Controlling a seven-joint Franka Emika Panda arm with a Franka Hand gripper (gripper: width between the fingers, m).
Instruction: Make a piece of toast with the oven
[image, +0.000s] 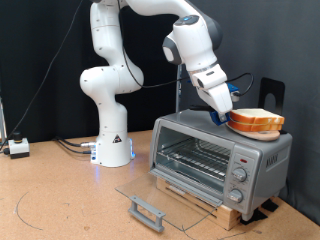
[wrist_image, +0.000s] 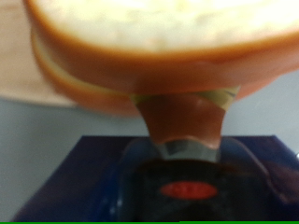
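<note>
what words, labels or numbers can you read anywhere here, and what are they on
None can be read.
Small boxy silver toaster oven: marks around its knobs, too small to read.
Black handle held in the gripper, beside the pale tan bread slices on the round beige plate: a red oval patch in the wrist view, too blurred to read.

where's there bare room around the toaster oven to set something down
Bare table lies between the robot base and the open glass door. The wire rack inside the oven is bare. The oven's top is crowded where the gripper meets the toast on its plate.
</note>
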